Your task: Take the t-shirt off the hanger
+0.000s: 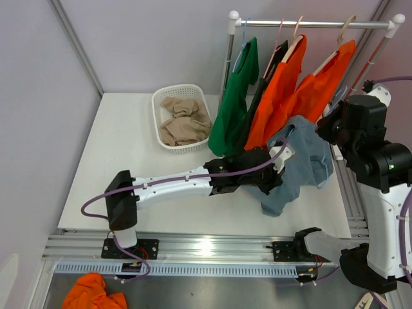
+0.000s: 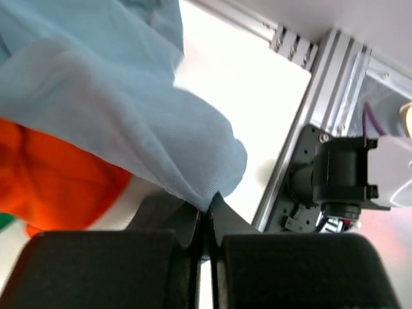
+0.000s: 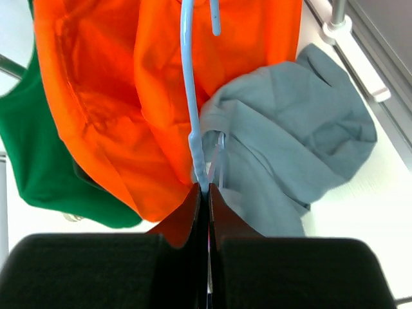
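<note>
Slumping in a loose bundle over the right side of the white table (image 1: 129,148), the grey-blue cotton t-shirt (image 1: 309,151) hangs just in front of the clothes rack, between the two arms. It looks light, soft and limp. It will likely stretch and drape rather than slide off as one piece, and a pull on one fold will probably drag the rest along.

The left gripper (image 2: 205,215) has its fingers pinched tight on a fold of the fabric. The right gripper (image 3: 205,192) is clamped on the stem of the thin pale-blue plastic hanger (image 3: 187,77), which looks stiff but slender and may flex or twist. How much of the hanger sits inside the shirt cannot be told. The hem or the neck opening seems the best place to hold, so the cloth can be drawn off the hanger's arms while the hanger is kept firm.

Close behind, two orange shirts (image 1: 286,90), a black garment (image 1: 269,71) and a green t-shirt (image 1: 235,109) hang from the metal rail (image 1: 309,24). The orange ones lie right against the grey-blue cloth and could snag or be dragged with it. A white plastic basket (image 1: 157,116) of beige cloths (image 1: 183,119) stands well to the left, out of the way.
</note>
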Robot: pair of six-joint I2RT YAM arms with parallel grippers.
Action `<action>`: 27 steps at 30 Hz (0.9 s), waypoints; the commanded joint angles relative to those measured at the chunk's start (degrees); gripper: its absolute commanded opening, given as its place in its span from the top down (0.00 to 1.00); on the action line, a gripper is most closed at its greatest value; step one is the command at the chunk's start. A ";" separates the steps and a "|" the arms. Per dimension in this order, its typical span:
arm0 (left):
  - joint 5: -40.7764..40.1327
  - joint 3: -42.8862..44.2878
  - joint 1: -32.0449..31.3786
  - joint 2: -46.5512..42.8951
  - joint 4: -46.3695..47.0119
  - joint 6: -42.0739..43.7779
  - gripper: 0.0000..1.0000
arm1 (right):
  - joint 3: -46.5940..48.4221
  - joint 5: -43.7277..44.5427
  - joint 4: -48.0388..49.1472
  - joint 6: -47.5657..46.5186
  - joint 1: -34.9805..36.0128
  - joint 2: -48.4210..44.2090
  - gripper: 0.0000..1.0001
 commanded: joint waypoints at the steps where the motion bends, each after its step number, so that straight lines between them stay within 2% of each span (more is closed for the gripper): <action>1: -3.76 3.57 0.84 -2.81 -3.07 2.86 0.99 | 3.31 0.70 -1.49 -0.01 0.10 -3.91 1.00; 7: -2.27 5.95 4.45 -1.23 -6.75 -0.39 0.99 | 10.17 -0.88 -9.66 -0.45 0.10 -3.21 1.00; 14: 1.51 1.74 4.89 -4.99 -5.62 -0.39 0.99 | 9.83 7.91 -7.04 -4.40 0.10 -2.86 1.00; 18: 1.16 0.94 3.48 -9.21 -10.09 3.90 0.99 | 9.39 11.85 -4.66 -8.53 0.01 1.70 1.00; 20: 2.21 1.03 3.66 -13.16 -12.73 5.22 0.99 | 5.12 13.89 0.85 -11.42 -0.17 2.51 1.00; 23: 4.93 3.82 3.75 -18.62 -15.80 6.03 0.99 | -0.53 10.82 12.42 -16.09 -1.48 0.50 1.00; 24: 6.16 5.41 4.18 -19.24 -20.77 5.15 0.99 | -3.76 9.07 15.53 -17.66 -2.62 -0.13 1.00; 25: 9.04 12.99 4.97 -19.33 -24.30 4.19 0.99 | -4.93 8.27 17.82 -18.55 -3.15 -0.57 1.00; 26: 14.29 15.51 6.63 -18.98 -27.82 2.09 0.99 | -5.72 8.18 21.32 -19.34 -3.76 -0.83 1.00; 27: 15.13 17.62 7.34 -18.98 -33.60 1.20 0.99 | -5.82 8.17 22.23 -19.87 -5.34 -0.49 1.00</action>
